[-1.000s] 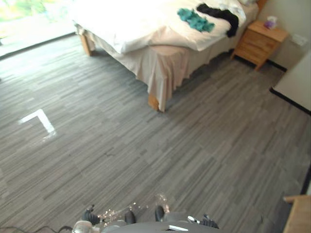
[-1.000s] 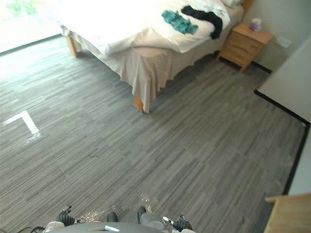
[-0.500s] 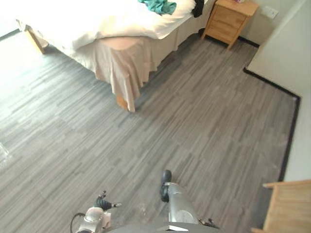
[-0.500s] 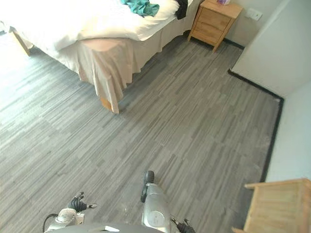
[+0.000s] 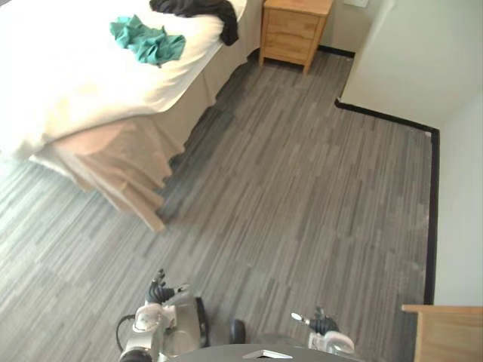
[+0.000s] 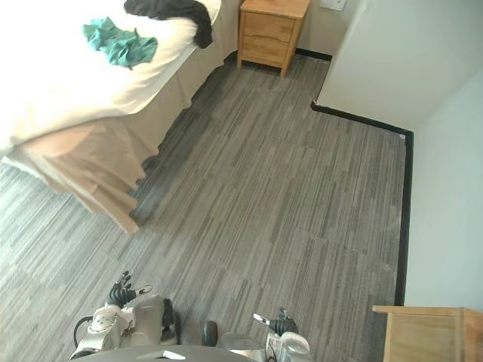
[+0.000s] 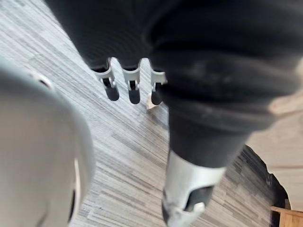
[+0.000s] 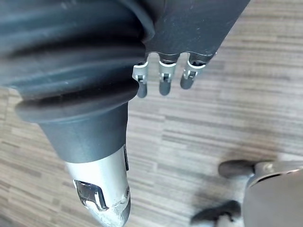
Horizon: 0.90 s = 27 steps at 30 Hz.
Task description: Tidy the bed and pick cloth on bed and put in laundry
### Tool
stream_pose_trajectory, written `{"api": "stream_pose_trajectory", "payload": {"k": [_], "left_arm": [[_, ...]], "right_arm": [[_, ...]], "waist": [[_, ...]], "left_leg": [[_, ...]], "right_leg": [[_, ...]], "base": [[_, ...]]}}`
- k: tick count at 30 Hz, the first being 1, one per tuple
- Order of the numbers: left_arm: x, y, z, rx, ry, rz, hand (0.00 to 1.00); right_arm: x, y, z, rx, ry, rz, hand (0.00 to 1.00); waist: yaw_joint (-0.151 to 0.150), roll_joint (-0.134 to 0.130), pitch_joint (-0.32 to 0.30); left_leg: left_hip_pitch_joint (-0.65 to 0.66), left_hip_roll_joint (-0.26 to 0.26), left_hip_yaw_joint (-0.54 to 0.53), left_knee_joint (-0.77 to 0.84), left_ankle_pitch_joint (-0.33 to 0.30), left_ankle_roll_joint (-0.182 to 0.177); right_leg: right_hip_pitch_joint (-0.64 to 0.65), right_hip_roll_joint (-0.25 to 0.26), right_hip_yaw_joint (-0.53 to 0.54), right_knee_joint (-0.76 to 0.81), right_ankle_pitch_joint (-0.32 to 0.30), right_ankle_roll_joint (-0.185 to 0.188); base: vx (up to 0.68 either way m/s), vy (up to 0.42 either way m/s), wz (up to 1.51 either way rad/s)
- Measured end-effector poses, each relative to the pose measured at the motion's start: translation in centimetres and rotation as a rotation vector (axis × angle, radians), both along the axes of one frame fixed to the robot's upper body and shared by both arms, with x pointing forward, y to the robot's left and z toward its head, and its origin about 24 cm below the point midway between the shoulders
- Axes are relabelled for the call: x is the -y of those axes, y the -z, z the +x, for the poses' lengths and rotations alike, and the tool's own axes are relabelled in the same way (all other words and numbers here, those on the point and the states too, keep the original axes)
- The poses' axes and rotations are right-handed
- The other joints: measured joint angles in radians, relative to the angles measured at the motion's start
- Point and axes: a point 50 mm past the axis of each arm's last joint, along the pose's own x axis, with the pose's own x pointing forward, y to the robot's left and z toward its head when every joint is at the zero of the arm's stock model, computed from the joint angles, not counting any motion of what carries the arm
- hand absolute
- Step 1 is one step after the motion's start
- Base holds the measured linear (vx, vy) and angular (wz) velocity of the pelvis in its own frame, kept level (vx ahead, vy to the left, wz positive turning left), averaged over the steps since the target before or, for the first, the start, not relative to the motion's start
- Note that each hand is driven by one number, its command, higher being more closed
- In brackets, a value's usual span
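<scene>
two cloths are left on the bed (image 5: pixel 68 90), well apart from the hands.
the teal cloth (image 5: pixel 148 42) and black cloth (image 5: pixel 198 8) should be approached squarely; fingers of the left hand (image 5: pixel 158 291) and right hand (image 5: pixel 323 326) are relaxed, empty.

The left arm (image 5: pixel 145 330) enters at the lower left of the left eye view, forearm silver-grey, wrist dark; the left hand (image 5: pixel 158 292) sits just above it, low in the frame, fingers pointing toward the top and thumb stuck out to the right; it holds nothing. The right arm (image 5: pixel 338 344) enters at the bottom edge, right of centre; the right hand (image 5: pixel 322 325) is low there, thumb reaching left, likewise empty. In each wrist view the dark-tipped fingers (image 7: pixel 133 92) hang loose and uncurled beside the ribbed cover (image 7: pixel 213 71), thumb straight and apart.
</scene>
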Motion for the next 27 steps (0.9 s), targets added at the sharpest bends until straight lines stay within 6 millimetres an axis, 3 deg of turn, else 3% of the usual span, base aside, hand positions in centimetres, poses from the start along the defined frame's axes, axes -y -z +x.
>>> {"api": "stream_pose_trajectory", "payload": {"k": [1,2,3,4,5,6,7,9,11,12,14,16,17,19,21,22,24,26,27], "left_arm": [[0.1,0.2,-0.2,-0.017,0.005,-0.001,0.00],[0.1,0.3,-0.4,-0.023,0.005,-0.001,0.00],[0.2,0.7,-1.3,-0.049,-0.001,-0.005,0.00],[0.1,0.9,-1.8,-0.068,-0.004,-0.009,0.00],[-0.5,0.7,-1.4,-0.063,-0.005,0.004,0.00],[-0.7,0.6,-1.2,-0.054,-0.013,0.008,0.00],[-0.7,0.7,-1.4,-0.068,-0.008,0.010,0.00],[-0.9,1.4,-2.4,-0.131,-0.007,0.013,0.00],[-0.7,2.0,-3.4,-0.182,0.007,0.014,0.00],[-0.7,2.1,-3.7,-0.197,0.007,0.016,0.00],[-0.9,2.2,-4.2,-0.209,0.000,0.022,0.00],[-1.1,2.3,-4.7,-0.219,-0.015,0.023,0.00],[-1.3,2.2,-4.5,-0.208,-0.030,0.022,0.00],[-1.5,2.1,-4.2,-0.196,-0.048,0.019,0.00],[-2.0,2.1,-4.2,-0.195,-0.070,0.024,0.00],[-1.6,2.3,-4.8,-0.211,-0.096,0.003,0.00],[-0.5,2.6,-5.3,-0.218,-0.120,-0.039,0.00],[-0.3,2.7,-5.5,-0.218,-0.150,-0.063,0.00],[-0.5,2.6,-5.4,-0.205,-0.173,-0.064,0.00]], "right_arm": [[-0.1,-0.1,0.0,0.006,-0.007,-0.001,0.00],[0.0,0.0,-0.2,0.000,-0.006,-0.003,0.00],[0.0,0.2,-0.8,-0.014,0.000,-0.001,0.00],[-0.3,0.4,-1.2,-0.023,0.017,0.009,0.00],[-1.2,0.6,-1.5,-0.030,0.026,0.036,0.00],[-1.5,0.9,-2.3,-0.053,0.033,0.045,0.00],[-1.3,0.9,-2.4,-0.053,0.046,0.041,0.00],[-1.0,0.9,-2.5,-0.054,0.048,0.032,0.00],[-0.7,0.9,-3.2,-0.057,0.062,0.023,0.00],[-0.2,0.9,-3.5,-0.062,0.074,0.016,0.00],[0.1,0.9,-3.8,-0.064,0.113,0.018,0.00],[0.1,0.9,-3.8,-0.067,0.113,0.020,0.00],[0.0,1.0,-3.8,-0.078,0.113,0.025,0.00],[-0.2,1.1,-3.7,-0.088,0.117,0.035,0.00],[-0.7,1.3,-3.7,-0.091,0.117,0.051,0.00],[0.1,1.1,-3.5,-0.088,0.123,0.032,0.00],[1.1,0.7,-2.9,-0.067,0.129,0.009,0.00],[1.2,0.6,-2.6,-0.055,0.128,0.006,0.00],[0.7,0.7,-2.6,-0.053,0.127,0.017,0.00]], "waist": [[0.001,0.008,-0.006],[0.001,0.007,-0.013],[0.007,0.018,-0.037],[0.003,0.010,-0.058],[-0.009,-0.037,-0.064],[-0.013,-0.053,-0.067],[-0.011,-0.059,-0.064],[-0.020,-0.051,-0.062],[-0.034,-0.029,-0.067],[-0.032,-0.027,-0.072],[-0.033,-0.016,-0.065],[-0.041,-0.016,-0.064],[-0.036,-0.023,-0.066],[-0.026,-0.035,-0.063],[-0.028,-0.068,-0.069],[-0.024,-0.037,-0.065],[-0.033,0.017,-0.062],[-0.042,0.042,-0.062],[-0.035,0.025,-0.051]], "left_leg": [[0.003,-0.007,0.173,-0.096,0.060,0.076],[0.015,-0.015,0.267,-0.142,0.094,0.140],[0.049,-0.041,0.427,-0.226,0.154,0.264],[0.084,-0.085,0.467,-0.300,0.082,0.284],[0.090,-0.123,0.433,-0.315,0.067,0.267],[0.107,-0.147,0.348,-0.345,0.073,0.264],[0.146,-0.157,0.273,-0.334,0.057,0.256],[0.254,-0.172,0.155,-0.324,0.024,0.218],[0.352,-0.176,0.043,-0.340,0.016,0.192],[0.403,-0.176,-0.033,-0.357,0.022,0.176],[0.466,-0.168,-0.146,-0.397,0.036,0.152],[0.495,-0.144,-0.256,-0.429,0.041,0.109],[0.496,-0.133,-0.327,-0.433,0.034,0.083],[0.492,-0.112,-0.441,-0.429,-0.002,0.035],[0.498,-0.111,-0.487,-0.424,-0.021,-0.014],[0.519,-0.063,-0.491,-0.440,-0.017,-0.048],[0.552,0.003,-0.461,-0.485,-0.001,-0.084],[0.581,0.054,-0.430,-0.467,0.016,-0.119],[0.550,0.064,-0.419,-0.341,0.002,-0.141]], "right_leg": [[0.035,0.009,-0.004,0.000,-0.034,0.010],[0.051,0.015,-0.013,0.000,-0.048,0.017],[0.086,0.051,-0.036,0.005,-0.071,0.048],[0.095,0.072,-0.070,0.040,-0.093,0.061],[0.076,0.050,-0.110,0.090,-0.115,0.050],[0.001,0.036,-0.172,0.294,-0.128,0.071],[-0.081,-0.008,-0.224,0.574,-0.116,0.136],[-0.171,-0.077,-0.185,0.934,-0.109,0.173],[-0.253,-0.172,-0.163,1.080,-0.124,0.177],[-0.308,-0.247,-0.142,1.090,-0.137,0.172],[-0.379,-0.304,-0.061,1.012,-0.148,0.176],[-0.394,-0.307,0.031,0.788,-0.141,0.187],[-0.390,-0.305,0.091,0.603,-0.121,0.207],[-0.389,-0.303,0.170,0.311,-0.041,0.221],[-0.369,-0.307,0.166,0.249,0.087,0.265],[-0.370,-0.278,0.134,0.279,0.116,0.244],[-0.358,-0.226,0.094,0.317,0.087,0.220],[-0.299,-0.181,0.053,0.309,0.056,0.176],[-0.252,-0.174,0.042,0.289,0.042,0.164]], "base": [[0.55,-0.023,-0.16],[0.63,0.010,0.08],[0.55,0.032,0.33],[0.70,0.037,0.82],[0.68,0.038,1.59],[0.81,0.057,2.05],[0.66,0.059,1.88],[0.66,0.030,1.76],[0.61,-0.040,1.94],[0.45,-0.097,1.65],[0.51,-0.232,1.87],[0.44,-0.373,1.88],[0.37,-0.515,1.60],[0.35,-0.594,1.54],[0.24,-0.445,0.96],[0.34,-0.487,0.56],[0.37,-0.450,0.38],[0.29,-0.322,0.35],[0.25,-0.293,0.28]]}}
